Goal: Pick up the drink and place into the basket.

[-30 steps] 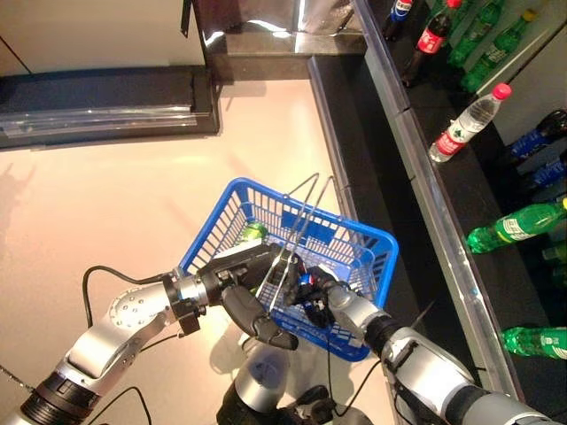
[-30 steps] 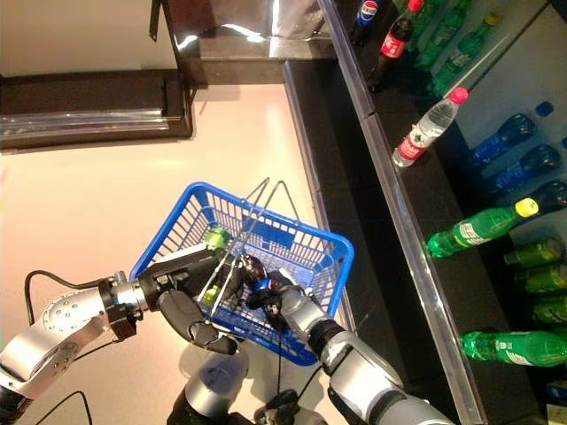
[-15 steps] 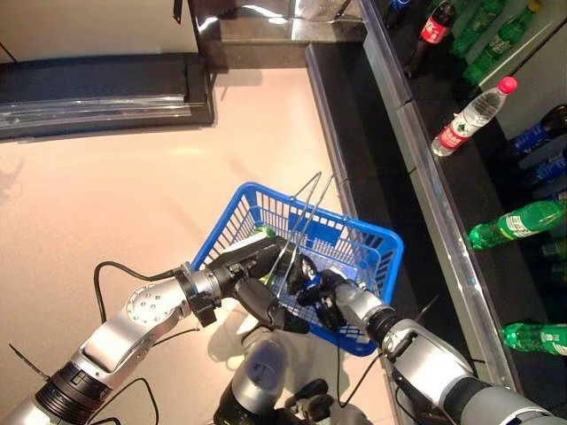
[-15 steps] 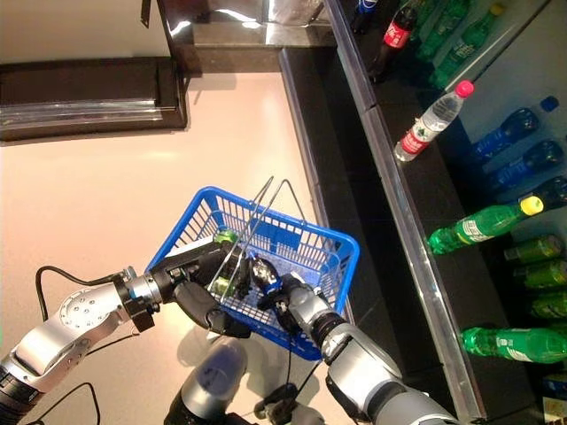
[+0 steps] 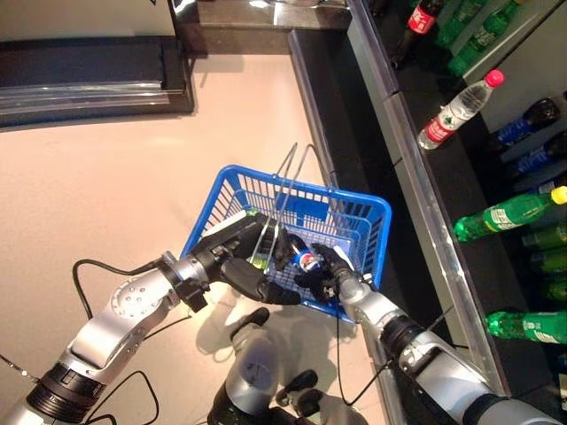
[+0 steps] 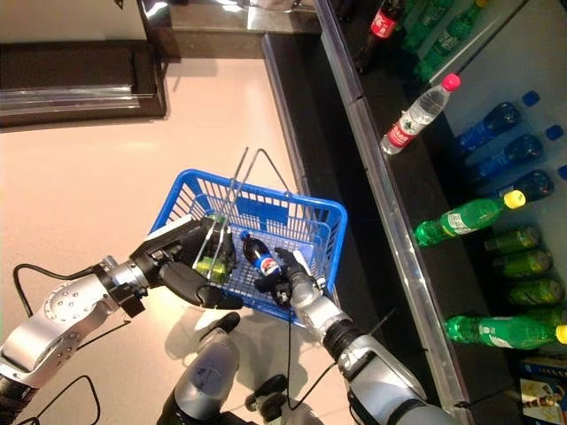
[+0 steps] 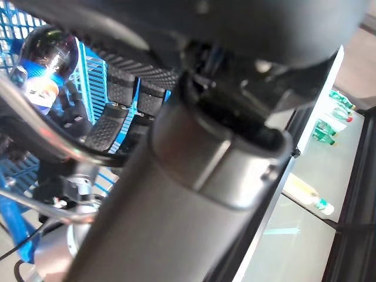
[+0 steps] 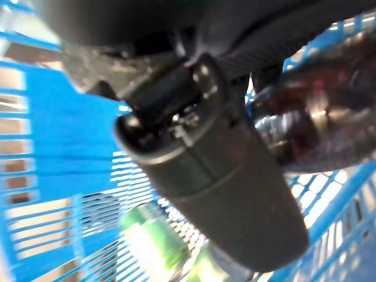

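Note:
The blue basket (image 5: 379,212) hangs in front of me, off the floor. My left hand (image 5: 241,264) is shut on its thin wire handles (image 5: 290,177). My right hand (image 5: 326,271) reaches inside the basket and is letting go of a dark cola bottle (image 5: 303,260) with a blue label, which lies tilted among the basket's contents. A green drink (image 6: 213,263) lies in the basket beside my left hand. In the right wrist view the dark bottle (image 8: 320,117) sits against my thumb, with the green drink (image 8: 147,247) beyond. In the left wrist view the bottle (image 7: 44,56) shows past the handles.
A dark shelf with a metal front edge (image 5: 427,195) runs along the right. It holds a clear water bottle (image 5: 452,111), green bottles (image 5: 505,214), blue bottles and a cola bottle (image 5: 418,16). A low dark cabinet (image 5: 89,75) stands at the far left. Pale floor lies between.
The camera has shifted. My right hand has carried the dark bottle further into the basket, and its label now shows. My left hand still holds the handles.

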Motion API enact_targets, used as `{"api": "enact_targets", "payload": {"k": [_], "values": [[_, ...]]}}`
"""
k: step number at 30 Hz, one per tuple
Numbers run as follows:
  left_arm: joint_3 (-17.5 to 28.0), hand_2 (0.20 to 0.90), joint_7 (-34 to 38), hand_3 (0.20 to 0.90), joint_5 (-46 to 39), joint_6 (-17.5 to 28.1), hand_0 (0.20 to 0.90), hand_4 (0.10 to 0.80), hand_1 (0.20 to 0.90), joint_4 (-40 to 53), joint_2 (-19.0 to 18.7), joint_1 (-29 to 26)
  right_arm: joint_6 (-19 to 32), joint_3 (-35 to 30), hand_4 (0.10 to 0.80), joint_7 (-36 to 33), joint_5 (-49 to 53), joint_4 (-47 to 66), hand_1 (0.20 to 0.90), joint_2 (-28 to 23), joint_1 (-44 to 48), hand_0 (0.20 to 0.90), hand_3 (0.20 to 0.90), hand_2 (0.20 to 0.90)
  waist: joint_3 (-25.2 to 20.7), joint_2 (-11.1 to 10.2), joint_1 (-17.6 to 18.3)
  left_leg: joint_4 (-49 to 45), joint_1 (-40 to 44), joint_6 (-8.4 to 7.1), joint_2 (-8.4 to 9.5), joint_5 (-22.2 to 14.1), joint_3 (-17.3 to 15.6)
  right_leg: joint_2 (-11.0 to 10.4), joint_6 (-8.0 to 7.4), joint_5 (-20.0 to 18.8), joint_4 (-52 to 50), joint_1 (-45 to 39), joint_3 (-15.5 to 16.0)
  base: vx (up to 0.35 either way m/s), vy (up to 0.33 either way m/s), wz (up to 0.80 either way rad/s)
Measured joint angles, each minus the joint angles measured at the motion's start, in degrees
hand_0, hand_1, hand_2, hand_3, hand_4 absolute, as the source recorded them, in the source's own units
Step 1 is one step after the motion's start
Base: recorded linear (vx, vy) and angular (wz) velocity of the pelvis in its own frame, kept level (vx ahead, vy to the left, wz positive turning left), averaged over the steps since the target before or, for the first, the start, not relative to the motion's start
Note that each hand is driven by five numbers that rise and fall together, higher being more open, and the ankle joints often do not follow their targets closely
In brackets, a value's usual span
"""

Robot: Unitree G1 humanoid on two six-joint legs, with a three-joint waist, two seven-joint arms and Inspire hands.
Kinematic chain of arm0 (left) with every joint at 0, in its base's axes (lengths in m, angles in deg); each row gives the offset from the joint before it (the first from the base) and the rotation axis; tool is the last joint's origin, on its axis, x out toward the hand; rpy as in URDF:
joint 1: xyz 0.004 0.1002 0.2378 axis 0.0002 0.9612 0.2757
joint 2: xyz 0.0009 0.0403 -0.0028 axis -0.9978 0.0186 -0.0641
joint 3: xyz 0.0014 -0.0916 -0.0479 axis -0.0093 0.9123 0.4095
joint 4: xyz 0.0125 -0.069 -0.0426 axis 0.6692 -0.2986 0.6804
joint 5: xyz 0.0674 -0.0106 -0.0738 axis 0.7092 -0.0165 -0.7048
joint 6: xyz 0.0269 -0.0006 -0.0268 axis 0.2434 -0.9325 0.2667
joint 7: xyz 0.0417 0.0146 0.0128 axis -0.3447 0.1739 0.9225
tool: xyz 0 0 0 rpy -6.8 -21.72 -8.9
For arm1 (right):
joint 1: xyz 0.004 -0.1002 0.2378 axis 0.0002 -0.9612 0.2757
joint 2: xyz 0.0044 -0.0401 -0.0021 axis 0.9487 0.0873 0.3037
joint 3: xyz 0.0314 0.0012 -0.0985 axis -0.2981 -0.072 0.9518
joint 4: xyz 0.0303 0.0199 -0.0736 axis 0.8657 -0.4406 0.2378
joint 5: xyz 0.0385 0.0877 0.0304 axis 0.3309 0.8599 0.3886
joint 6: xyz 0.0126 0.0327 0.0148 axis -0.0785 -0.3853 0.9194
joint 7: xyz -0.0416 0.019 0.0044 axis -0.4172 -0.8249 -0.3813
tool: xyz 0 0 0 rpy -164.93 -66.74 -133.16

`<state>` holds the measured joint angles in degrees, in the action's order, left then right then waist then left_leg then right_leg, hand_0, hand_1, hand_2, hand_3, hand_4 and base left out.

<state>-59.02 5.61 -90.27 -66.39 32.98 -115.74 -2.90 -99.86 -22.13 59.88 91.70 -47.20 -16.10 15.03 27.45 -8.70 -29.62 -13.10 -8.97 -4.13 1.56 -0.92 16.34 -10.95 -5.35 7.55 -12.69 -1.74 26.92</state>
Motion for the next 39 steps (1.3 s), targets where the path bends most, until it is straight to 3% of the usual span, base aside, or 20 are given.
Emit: {"api": "enact_targets", "payload": {"k": [5,12,16,20,23,28,32,36,39], "values": [[4.89,0.3,0.82,0.2,-2.0,0.0,0.3,0.1,0.3,-4.67,1.23,3.11,0.9,-3.87,0.8,-0.55,-0.2,17.26,0.9,-1.04,-6.74,0.9,0.9,0.9,0.26,-0.47,3.41,0.0,0.73,0.27,-0.67,-0.23,-2.42,0.99,0.14,-1.49,1.23,-0.14,-2.36,0.01,0.008,-0.27],[12.6,0.3,0.95,0.2,-2.17,0.03,0.3,0.1,0.3,-8.29,8.84,13.0,1.01,-7.88,0.8,1.85,-2.47,36.78,0.9,-5.26,-14.71,0.9,0.9,0.9,0.54,-1.26,6.65,0.05,1.15,0.59,-1.29,-0.62,-4.59,1.44,0.22,-2.79,2.81,-0.08,-4.64,0.003,0.022,-0.16],[18.5,0.3,2.05,0.2,-1.94,0.45,0.3,0.1,0.3,-14.11,13.04,16.56,1.11,-16.09,0.8,3.07,-4.14,40.59,0.9,-8.61,-19.87,0.9,0.9,0.9,0.47,-1.4,7.97,0.82,2.42,0.8,-1.65,-0.76,-5.8,1.44,0.07,-3.18,3.5,-0.81,-5.72,0.019,0.019,-0.16],[21.71,0.3,3.77,0.2,-1.87,1.89,0.3,0.1,0.3,-20.07,14.78,19.84,1.09,-23.22,0.8,7.01,-6.07,45.68,0.9,-14.53,-26.46,0.9,0.9,0.9,0.39,-1.5,9.5,2.66,4.11,0.86,-2.67,-0.73,-8.19,1.91,0.06,-4.17,5.41,-1.63,-7.47,0.007,0.022,-0.23],[24.68,0.3,5.85,0.2,-1.81,1.93,0.3,0.1,0.3,-25.01,18.02,21.1,1.15,-25.65,0.8,11.42,-7.0,49.41,0.9,-14.64,-29.76,0.9,0.9,0.9,0.11,-1.88,11.4,3.93,5.2,0.9,-3.24,-0.51,-10.11,2.35,0.15,-5.09,6.81,-1.82,-8.91,-0.009,-0.004,-0.26],[27.16,0.3,10.06,0.2,-1.91,3.49,0.3,0.1,0.3,-32.92,22.38,21.25,2.5,-26.39,0.8,18.39,-7.22,52.02,0.9,-14.64,-31.98,0.9,0.9,0.9,-0.34,-2.3,14.34,7.59,7.47,0.85,-4.2,0.51,-12.9,3.07,0.32,-6.84,10.3,-2.38,-11.49,0.009,0.019,-0.29],[28.25,0.3,11.52,0.2,-2.11,8.91,0.3,0.1,0.3,-38.92,25.4,21.27,3.88,-26.26,0.8,22.38,-6.87,51.43,0.9,-14.19,-34.13,0.9,0.9,0.9,-2.11,-2.15,16.24,10.37,8.88,1.09,-4.34,1.48,-14.84,3.02,0.15,-7.59,11.9,-2.57,-12.4,-0.002,0.077,-0.16],[27.43,0.3,13.74,0.2,-2.24,11.04,0.3,0.1,0.3,-43.63,27.31,22.51,5.56,-24.4,0.8,24.48,-6.91,47.58,0.9,-13.71,-38.23,0.9,0.9,0.9,-6.51,-2.03,18.02,12.17,10.17,1.27,-4.21,1.58,-16.54,2.86,-0.15,-7.99,13.02,-2.73,-13.57,0.016,0.121,-0.21],[26.67,0.3,14.98,0.2,-6.1,11.63,0.3,0.1,0.3,-49.59,30.74,22.95,6.44,-21.2,0.8,24.42,-7.85,37.52,0.9,-10.93,-40.45,0.9,0.9,0.9,-10.67,-1.24,19.77,13.85,12.32,1.5,-4.1,1.51,-18.68,2.72,-0.47,-8.18,13.79,-3.37,-15.31,0.044,0.188,-0.3]]}}
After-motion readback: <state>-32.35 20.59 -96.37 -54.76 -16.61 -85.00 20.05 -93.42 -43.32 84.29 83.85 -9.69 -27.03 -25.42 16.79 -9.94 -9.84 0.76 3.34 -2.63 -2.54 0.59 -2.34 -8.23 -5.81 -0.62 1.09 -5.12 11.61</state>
